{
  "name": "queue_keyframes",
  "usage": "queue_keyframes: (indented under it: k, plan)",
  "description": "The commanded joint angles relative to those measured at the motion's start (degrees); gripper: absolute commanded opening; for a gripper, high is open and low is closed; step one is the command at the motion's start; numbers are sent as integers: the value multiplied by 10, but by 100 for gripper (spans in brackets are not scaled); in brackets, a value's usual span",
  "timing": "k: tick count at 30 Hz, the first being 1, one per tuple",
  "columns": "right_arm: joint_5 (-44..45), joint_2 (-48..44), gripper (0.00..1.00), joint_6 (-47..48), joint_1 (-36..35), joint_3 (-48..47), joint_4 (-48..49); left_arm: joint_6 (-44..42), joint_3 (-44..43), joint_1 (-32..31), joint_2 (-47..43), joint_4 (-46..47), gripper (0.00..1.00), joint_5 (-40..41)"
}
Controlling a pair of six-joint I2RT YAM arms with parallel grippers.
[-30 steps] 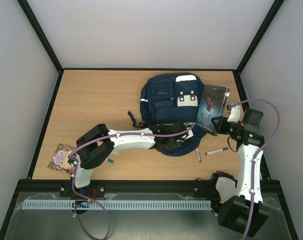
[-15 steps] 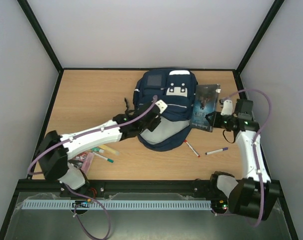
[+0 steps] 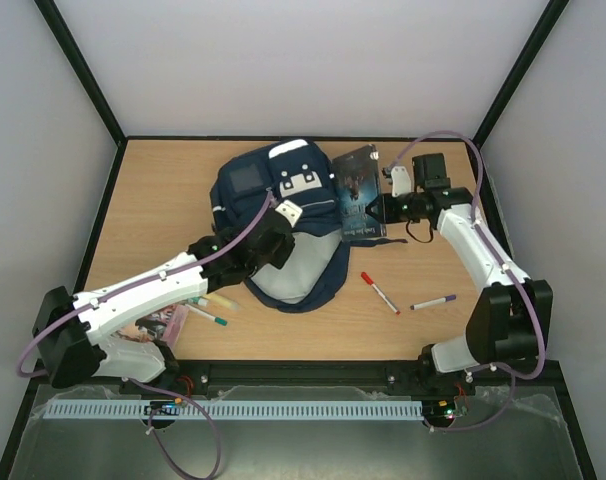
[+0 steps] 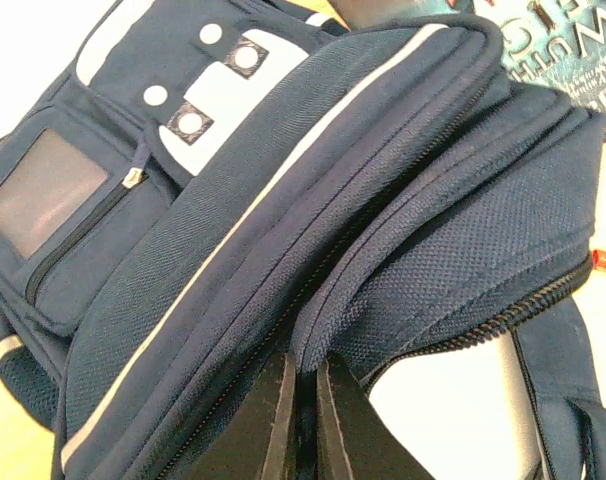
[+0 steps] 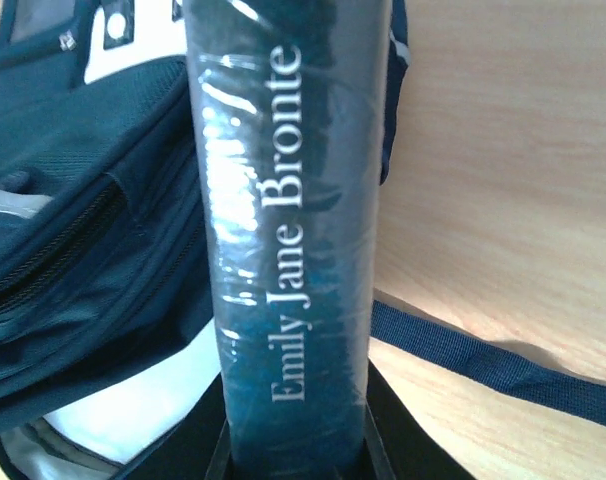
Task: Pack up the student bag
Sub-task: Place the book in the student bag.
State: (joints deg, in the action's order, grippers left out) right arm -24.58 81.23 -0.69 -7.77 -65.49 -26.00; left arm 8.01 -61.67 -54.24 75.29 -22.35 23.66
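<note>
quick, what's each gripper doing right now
left gripper: closed, pinching a fold of the student bag
right gripper: closed on the book

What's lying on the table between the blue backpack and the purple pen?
A red pen lies on the table between the student bag and the purple pen; the top view shows it.

White arm shells [image 3: 133,300], black joints [image 3: 508,320], looping purple cables [image 3: 448,134], black left hand [image 4: 301,420], black right hand [image 3: 383,208]
</note>
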Motion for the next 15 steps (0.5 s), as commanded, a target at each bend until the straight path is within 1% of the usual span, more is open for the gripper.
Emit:
queue_keyframes:
  k: [1,3,5,9,12,13,15]
  plan:
    - [-31,-34,1,0,-2,-94,13,15,-35,29,10,27,2,10]
    - [-34,-72,1,1,4,-109,-2,12,-38,59,21,36,2,-24]
    - [-51,-107,1,9,4,-120,-40,13,-40,84,29,43,2,-41]
    - [-136,-155,1,52,4,-119,-129,11,-43,128,30,59,2,-66]
    - [-213,-182,1,121,4,-100,-198,15,-56,169,41,63,2,-103]
    - [-252,-189,1,146,4,-93,-223,18,-62,179,45,65,2,-116]
    - [-312,-200,1,219,3,-84,-278,23,-72,195,52,70,3,-134]
